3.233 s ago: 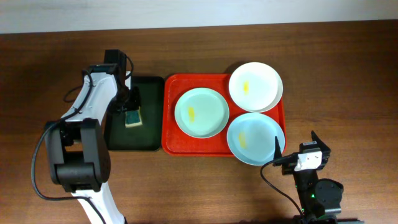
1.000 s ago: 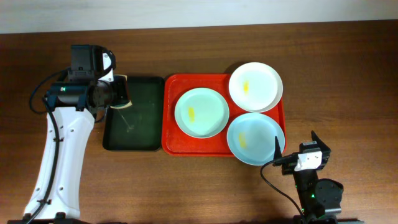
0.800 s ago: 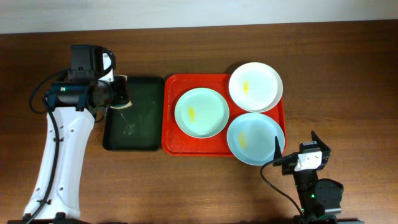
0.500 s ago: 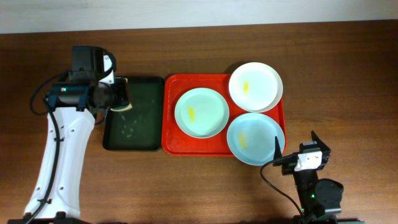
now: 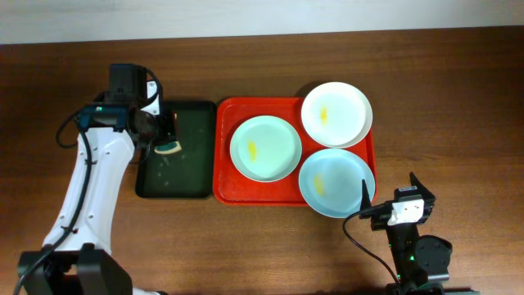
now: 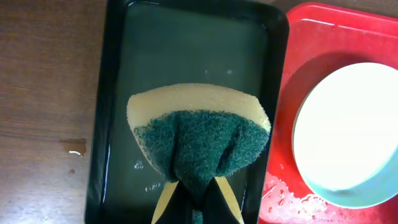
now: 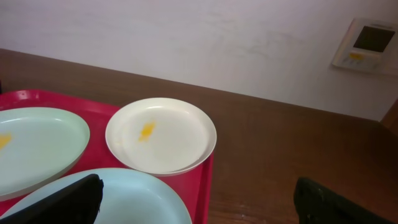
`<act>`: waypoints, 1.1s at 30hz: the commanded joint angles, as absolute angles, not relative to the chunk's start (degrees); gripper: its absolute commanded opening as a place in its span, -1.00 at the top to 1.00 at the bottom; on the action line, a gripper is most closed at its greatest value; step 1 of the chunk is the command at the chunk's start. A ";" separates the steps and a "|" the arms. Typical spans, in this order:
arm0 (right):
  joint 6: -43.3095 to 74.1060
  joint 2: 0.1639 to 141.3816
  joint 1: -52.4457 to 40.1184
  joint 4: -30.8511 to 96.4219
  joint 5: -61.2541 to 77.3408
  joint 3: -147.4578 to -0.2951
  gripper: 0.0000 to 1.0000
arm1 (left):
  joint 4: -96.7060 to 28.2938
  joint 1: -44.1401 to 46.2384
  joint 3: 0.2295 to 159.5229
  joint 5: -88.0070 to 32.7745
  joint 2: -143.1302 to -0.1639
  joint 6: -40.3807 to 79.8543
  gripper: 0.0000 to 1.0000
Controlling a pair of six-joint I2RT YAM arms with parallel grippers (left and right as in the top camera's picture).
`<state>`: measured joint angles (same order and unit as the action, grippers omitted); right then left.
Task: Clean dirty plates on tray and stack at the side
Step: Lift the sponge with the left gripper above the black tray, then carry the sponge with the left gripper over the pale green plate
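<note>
left gripper [image 6: 196, 198] is clamping a soaked sponge [image 6: 199, 134] at its middle, hanging it over the dark green tray [image 5: 192, 184]. right gripper [image 5: 388, 197] is sitting wide open and holding nothing, near the red tray [image 5: 223, 195]. Three plates are lying on the red tray, each carrying a yellow smear: pale green plate [image 5: 264, 147], white plate [image 5: 336, 114], pale blue plate [image 5: 336, 182] overhanging the near edge. They're looking rigid, light and slick when wet, likely skating under scrubbing. Pinching a raised rim is looking best; the blue overhang is sitting closest to the right arm.
</note>
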<state>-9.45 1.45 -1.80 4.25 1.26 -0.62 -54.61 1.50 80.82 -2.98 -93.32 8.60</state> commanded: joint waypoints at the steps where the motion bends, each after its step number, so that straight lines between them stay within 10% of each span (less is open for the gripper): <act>1: -9.58 1.50 -1.48 4.51 0.36 -0.32 -0.97 | -53.41 3.09 80.42 -3.86 -95.70 8.29 1.00; 33: -9.58 1.50 -1.48 4.51 0.36 -0.32 -0.97 | -48.69 18.72 84.64 -7.70 -99.44 10.26 1.00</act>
